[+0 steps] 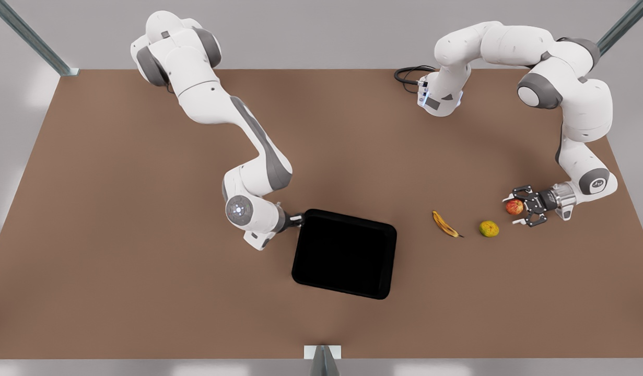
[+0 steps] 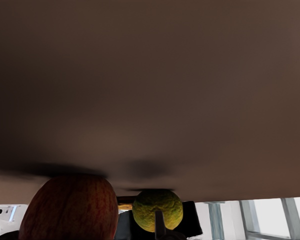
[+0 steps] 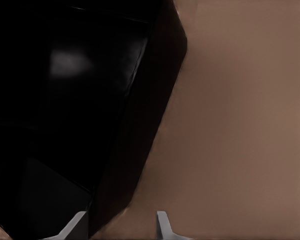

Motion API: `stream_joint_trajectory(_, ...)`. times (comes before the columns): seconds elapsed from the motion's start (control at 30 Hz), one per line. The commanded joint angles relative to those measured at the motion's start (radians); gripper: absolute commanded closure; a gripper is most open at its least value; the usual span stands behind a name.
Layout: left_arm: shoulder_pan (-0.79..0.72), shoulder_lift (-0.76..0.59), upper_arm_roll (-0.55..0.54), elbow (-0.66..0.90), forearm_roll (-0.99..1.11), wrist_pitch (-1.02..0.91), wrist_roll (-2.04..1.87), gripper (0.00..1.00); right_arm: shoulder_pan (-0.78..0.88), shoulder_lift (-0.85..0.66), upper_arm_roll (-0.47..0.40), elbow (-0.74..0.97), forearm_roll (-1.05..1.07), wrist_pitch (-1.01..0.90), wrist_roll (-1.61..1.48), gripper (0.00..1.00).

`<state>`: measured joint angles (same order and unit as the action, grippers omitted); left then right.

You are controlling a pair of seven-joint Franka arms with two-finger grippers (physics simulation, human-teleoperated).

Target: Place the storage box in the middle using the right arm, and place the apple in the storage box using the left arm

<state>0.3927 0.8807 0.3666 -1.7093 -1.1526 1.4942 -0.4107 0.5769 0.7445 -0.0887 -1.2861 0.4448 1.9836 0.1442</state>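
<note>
The box [image 1: 345, 253] lay on the brown desk [image 1: 117, 235], just below the front view's centre, at about 6 o'clock, turned a little askew. The right gripper [image 1: 299, 218] was at the box's 10 o'clock corner. In the right wrist view two pale fingers [image 3: 165, 226] stood either side of the box's wall [image 3: 135, 150], one inside and one outside; whether they pinched the rim or merely straddled it could not be told.

The apple [image 1: 514, 207] sat toward 3 o'clock on the desk, well apart from the box. The left gripper [image 1: 515, 208] lay low and level beside it, its fingers spread wide around the fruit, one on each side, with the lower one seemingly clear of the skin. The left wrist view showed the apple [image 2: 70, 207] looming close and the green fruit [image 2: 157, 210] farther off.

The green fruit [image 1: 489, 228] rested near the apple, at its 8 o'clock, not touching it. The banana [image 1: 445, 224] lay farther on toward the box, between the green fruit and the box.

A round mark showed on the left arm's wrist joint [image 1: 597, 184], too small to read. No legible writing appeared on the box or the fruit.
</note>
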Motion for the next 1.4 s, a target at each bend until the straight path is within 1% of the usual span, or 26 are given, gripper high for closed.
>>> stream_joint_trajectory(0.0,0.0,0.0,0.0,0.0,0.005,0.0,0.0,0.05,-0.005,-0.001,0.0,0.001,0.011,0.001,-0.008,0.0)
stream_joint_trajectory(0.1,0.0,0.001,0.002,0.0,0.005,0.001,0.004,0.05,-0.035,-0.025,0.0,0.021,0.046,0.009,-0.008,0.0)
stream_joint_trajectory(0.13,0.0,0.007,0.002,-0.001,0.008,0.001,0.01,0.05,-0.058,-0.074,-0.003,0.03,0.104,-0.003,-0.009,0.0)
stream_joint_trajectory(0.17,0.0,0.018,0.002,-0.004,0.01,0.001,0.015,0.05,-0.092,-0.138,-0.011,0.022,0.088,-0.026,-0.012,0.0)
stream_joint_trajectory(0.2,0.0,0.02,0.0,-0.007,0.01,0.004,0.015,0.05,-0.152,-0.183,-0.025,0.059,-0.028,-0.174,-0.047,0.0)
stream_joint_trajectory(0.23,0.0,0.02,0.0,-0.007,0.011,0.004,0.015,0.05,-0.204,-0.256,-0.028,0.108,-0.266,-0.348,-0.193,0.0)
stream_joint_trajectory(0.27,0.0,0.02,0.002,-0.007,0.011,0.004,0.015,0.05,-0.281,-0.333,-0.031,0.146,-0.42,-0.526,-0.316,0.0)
stream_joint_trajectory(0.3,0.0,0.02,0.002,-0.007,0.011,0.003,0.009,0.12,-0.382,-0.485,-0.045,0.013,-0.476,-0.583,-0.376,0.0)
stream_joint_trajectory(0.33,0.0,0.018,0.002,-0.006,0.011,0.001,0.001,0.36,-0.453,-0.611,-0.049,-0.226,-0.402,-0.449,-0.301,0.0)
stream_joint_trajectory(0.37,0.0,0.017,0.002,-0.004,0.011,-0.008,0.001,0.56,-0.439,-0.729,-0.043,-0.436,-0.515,-0.247,-0.279,0.0)
stream_joint_trajectory(0.4,0.0,0.015,0.0,-0.004,0.011,-0.011,0.001,0.74,-0.439,-0.741,-0.039,-0.45,-0.531,-0.227,-0.27,0.0)
stream_joint_trajectory(0.43,0.0,0.015,0.002,-0.004,0.011,-0.012,0.001,0.79,-0.437,-0.744,-0.039,-0.455,-0.529,-0.244,-0.253,0.0)
stream_joint_trajectory(0.6,0.0,-0.005,0.002,0.003,0.013,-0.023,-0.026,0.79,-0.437,-0.743,-0.036,-0.453,-0.526,-0.264,-0.264,0.0)
stream_joint_trajectory(0.67,-0.002,-0.071,-0.005,0.023,0.068,-0.043,-0.068,0.79,-0.437,-0.754,-0.037,-0.452,-0.479,-0.273,-0.276,0.0)
stream_joint_trajectory(0.73,-0.052,-0.16,-0.034,0.079,0.191,-0.042,-0.1,0.79,-0.437,-0.757,-0.036,-0.452,-0.479,-0.276,-0.276,0.0)
stream_joint_trajectory(0.8,-0.089,-0.252,-0.169,0.135,0.401,0.017,-0.192,0.79,-0.437,-0.764,-0.036,-0.45,-0.479,-0.276,-0.276,0.0)
stream_joint_trajectory(0.83,-0.1,-0.29,-0.268,0.152,0.554,0.054,-0.22,0.79,-0.437,-0.764,-0.036,-0.449,-0.479,-0.275,-0.278,0.0)
stream_joint_trajectory(0.87,-0.1,-0.293,-0.36,0.212,0.692,0.052,-0.276,0.79,-0.437,-0.763,-0.036,-0.447,-0.479,-0.269,-0.278,0.0)
stream_joint_trajectory(0.93,-0.103,-0.293,-0.517,0.263,0.882,0.064,-0.358,0.79,-0.437,-0.76,-0.036,-0.449,-0.479,-0.262,-0.276,0.0)
stream_joint_trajectory(1.03,-0.123,-0.276,-0.707,0.269,1.105,0.116,-0.534,0.79,-0.437,-0.763,-0.037,-0.446,-0.479,-0.27,-0.279,0.0)
stream_joint_trajectory(1.1,-0.158,-0.238,-0.782,0.295,1.143,0.224,-0.74,0.79,-0.437,-0.764,-0.036,-0.447,-0.479,-0.275,-0.279,0.0)
stream_joint_trajectory(1.17,-0.204,-0.181,-0.796,0.369,1.143,0.302,-0.901,0.79,-0.437,-0.764,-0.036,-0.447,-0.479,-0.275,-0.279,0.0)
stream_joint_trajectory(1.2,-0.229,-0.134,-0.798,0.439,1.142,0.327,-0.999,0.79,-0.437,-0.767,-0.036,-0.446,-0.479,-0.276,-0.279,0.0)
stream_joint_trajectory(1.23,-0.238,-0.104,-0.816,0.468,1.14,0.399,-1.097,0.79,-0.437,-0.769,-0.036,-0.446,-0.479,-0.275,-0.279,0.0)
stream_joint_trajectory(1.3,-0.267,-0.083,-0.828,0.497,1.133,0.5,-1.272,0.79,-0.437,-0.769,-0.037,-0.447,-0.479,-0.275,-0.279,0.0)
stream_joint_trajectory(1.37,-0.295,-0.078,-0.836,0.523,1.131,0.543,-1.405,0.79,-0.443,-0.771,-0.037,-0.447,-0.479,-0.275,-0.278,0.0)
